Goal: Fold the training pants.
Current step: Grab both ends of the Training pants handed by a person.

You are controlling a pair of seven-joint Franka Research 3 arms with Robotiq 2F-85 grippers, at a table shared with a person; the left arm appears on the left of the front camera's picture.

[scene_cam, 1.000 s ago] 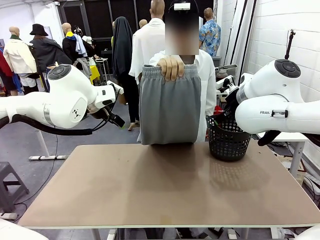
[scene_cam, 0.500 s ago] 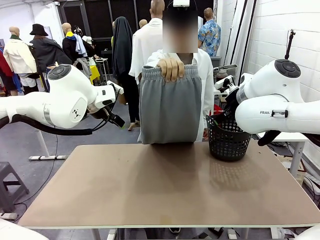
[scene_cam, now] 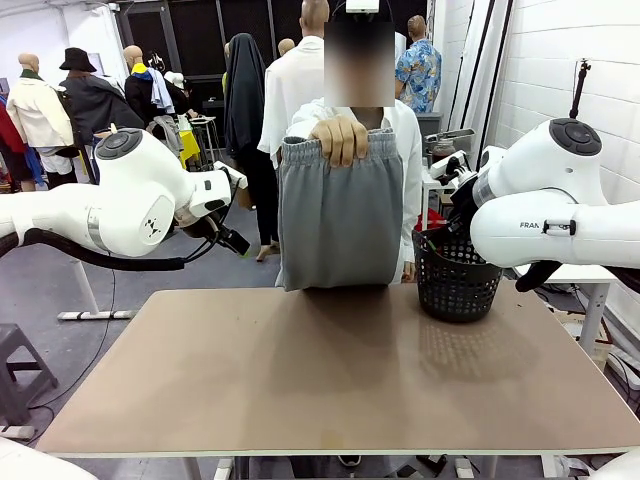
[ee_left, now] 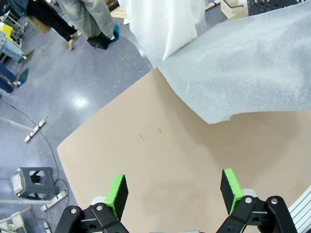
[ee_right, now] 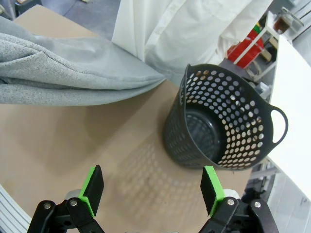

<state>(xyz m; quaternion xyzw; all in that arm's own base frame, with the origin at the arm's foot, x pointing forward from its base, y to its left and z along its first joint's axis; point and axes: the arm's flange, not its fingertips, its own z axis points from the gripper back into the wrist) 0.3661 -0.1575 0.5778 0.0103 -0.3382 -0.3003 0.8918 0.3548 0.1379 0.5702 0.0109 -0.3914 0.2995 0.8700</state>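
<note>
On the left, above bare brown tabletop (scene_cam: pixel 330 370): left gripper (ee_left: pixel 173 187), green-padded fingers spread apart, empty. At the far edge, mid-table: light grey soft jersey training pants (scene_cam: pixel 340 215), hung by the gathered waistband from a person's hand (scene_cam: pixel 340 135), lower end resting on the table. Open room across the near half. Just right of the pants, near the far right corner: black perforated plastic basket (scene_cam: pixel 456 275). Right gripper (ee_right: pixel 152 187) near it, fingers apart, empty.

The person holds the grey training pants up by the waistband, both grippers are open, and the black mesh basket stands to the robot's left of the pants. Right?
Wrong side: the front view shows the black mesh basket to the robot's right of the training pants. The person's hand does hold them by the waistband, and the left gripper and right gripper are open.
</note>
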